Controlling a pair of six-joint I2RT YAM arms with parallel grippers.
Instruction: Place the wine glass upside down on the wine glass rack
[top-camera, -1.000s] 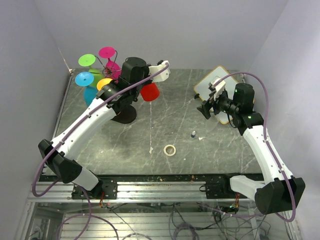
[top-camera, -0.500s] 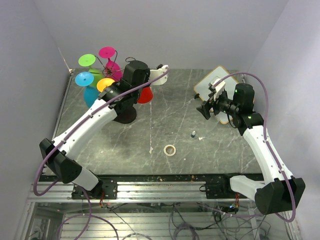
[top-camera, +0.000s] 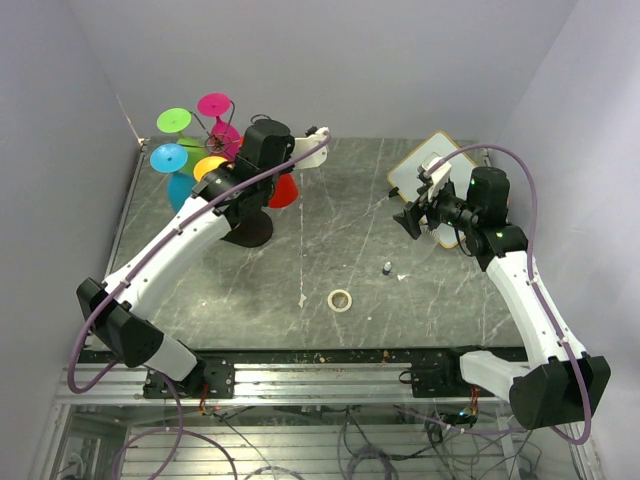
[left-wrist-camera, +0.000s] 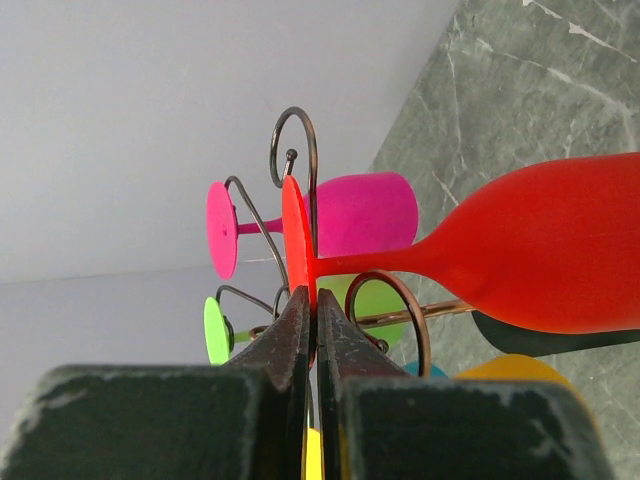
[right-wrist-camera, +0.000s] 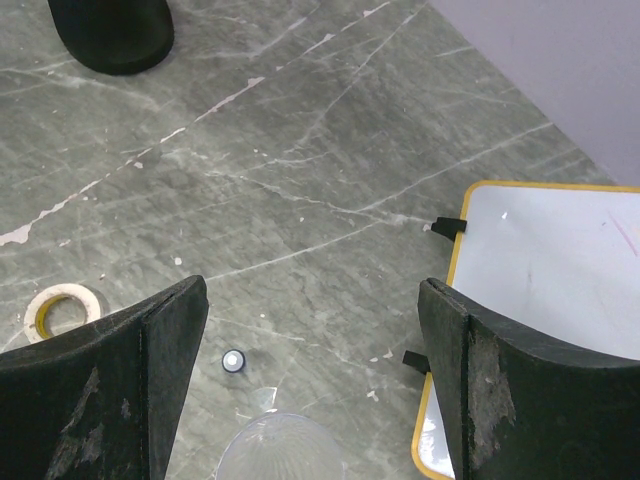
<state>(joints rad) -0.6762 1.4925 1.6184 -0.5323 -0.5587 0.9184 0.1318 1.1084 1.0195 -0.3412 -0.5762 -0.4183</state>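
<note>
The red wine glass lies sideways in the left wrist view, bowl to the right and its thin foot on edge. My left gripper is shut on that foot. The wine glass rack is right behind it: one dark wire curl rises beside the foot, and a wire ring sits just under the stem. From above, the red bowl shows beside the rack's black oval base. My right gripper hovers open over the table, holding nothing.
Pink, green, cyan and orange glasses hang on the rack. A yellow-framed whiteboard lies at the back right. A tape roll and a small cap lie mid-table.
My left gripper has carried the red glass leftward, closer in to the rack. The right arm has stayed still.
</note>
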